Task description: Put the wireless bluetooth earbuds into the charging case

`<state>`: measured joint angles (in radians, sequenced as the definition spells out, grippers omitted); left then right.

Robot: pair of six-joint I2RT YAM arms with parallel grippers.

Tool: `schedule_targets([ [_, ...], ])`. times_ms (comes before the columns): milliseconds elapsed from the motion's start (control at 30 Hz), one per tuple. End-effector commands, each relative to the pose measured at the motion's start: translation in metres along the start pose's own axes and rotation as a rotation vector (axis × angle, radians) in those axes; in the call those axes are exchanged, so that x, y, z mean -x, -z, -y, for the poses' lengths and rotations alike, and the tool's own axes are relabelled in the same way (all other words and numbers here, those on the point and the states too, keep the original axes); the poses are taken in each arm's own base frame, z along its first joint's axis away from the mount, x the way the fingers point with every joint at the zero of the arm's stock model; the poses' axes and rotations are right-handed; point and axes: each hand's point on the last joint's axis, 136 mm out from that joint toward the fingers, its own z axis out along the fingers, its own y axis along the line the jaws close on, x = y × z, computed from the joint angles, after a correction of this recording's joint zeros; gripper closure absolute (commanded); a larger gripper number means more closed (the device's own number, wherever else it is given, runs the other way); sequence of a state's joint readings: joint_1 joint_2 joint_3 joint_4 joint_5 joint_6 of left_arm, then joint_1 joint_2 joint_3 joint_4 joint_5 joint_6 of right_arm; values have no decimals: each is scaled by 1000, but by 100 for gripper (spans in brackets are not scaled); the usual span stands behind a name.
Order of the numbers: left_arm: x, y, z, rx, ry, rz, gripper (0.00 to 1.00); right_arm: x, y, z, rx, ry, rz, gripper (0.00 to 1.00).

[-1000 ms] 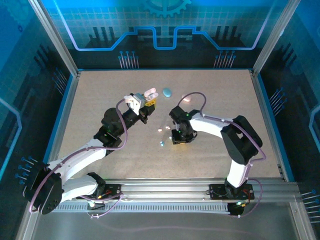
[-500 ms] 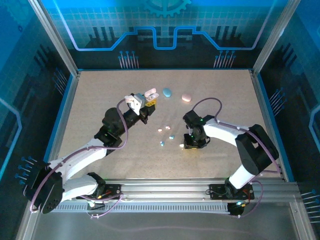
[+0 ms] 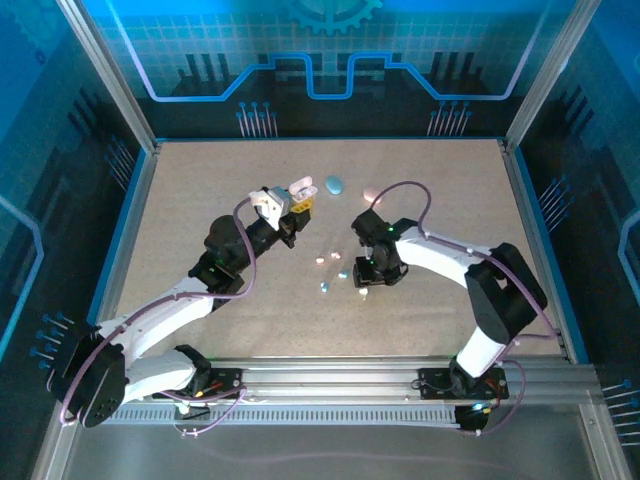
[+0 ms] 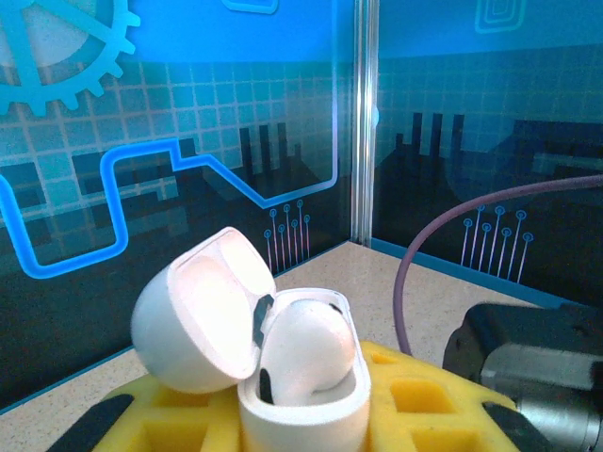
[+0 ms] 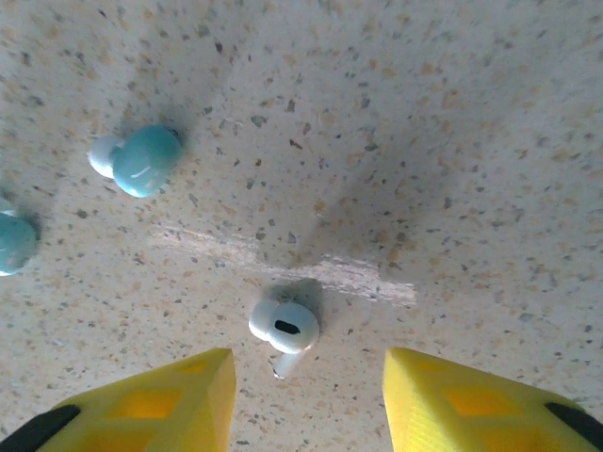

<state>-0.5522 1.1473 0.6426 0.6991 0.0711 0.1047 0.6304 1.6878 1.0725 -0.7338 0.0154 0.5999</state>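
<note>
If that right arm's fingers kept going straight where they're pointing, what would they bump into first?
Most likely the white earbud lying on the table. It sits just ahead, between the open fingers of the right gripper. Depth is hard to judge.

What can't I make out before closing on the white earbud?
- Left wrist view: second slot of the white case, hidden behind the seated earbud; base cut by the bottom edge.
- Right wrist view: one blue earbud, cut by the left edge.
- Top view: pink case, partly behind the right arm; loose earbuds too small to orient.
</note>
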Motion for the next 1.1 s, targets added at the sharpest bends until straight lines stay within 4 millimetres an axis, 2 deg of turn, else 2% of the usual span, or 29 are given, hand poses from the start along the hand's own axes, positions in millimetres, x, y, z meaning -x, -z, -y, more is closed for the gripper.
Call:
schedule_targets([
  [0, 9, 2, -2, 6, -5, 30, 79, -5, -4, 1, -64, -12, -39, 53],
  [300, 10, 4, -2, 6, -9, 34, 79, -6, -18, -6, -94, -33, -78, 57],
  [600, 9, 2, -2, 1, -6, 31, 79, -7, -27, -4, -115, -34, -94, 63],
  [1067, 7, 0, -2, -1, 2, 26, 79, -3, -32, -4, -139, 3, -95, 62],
])
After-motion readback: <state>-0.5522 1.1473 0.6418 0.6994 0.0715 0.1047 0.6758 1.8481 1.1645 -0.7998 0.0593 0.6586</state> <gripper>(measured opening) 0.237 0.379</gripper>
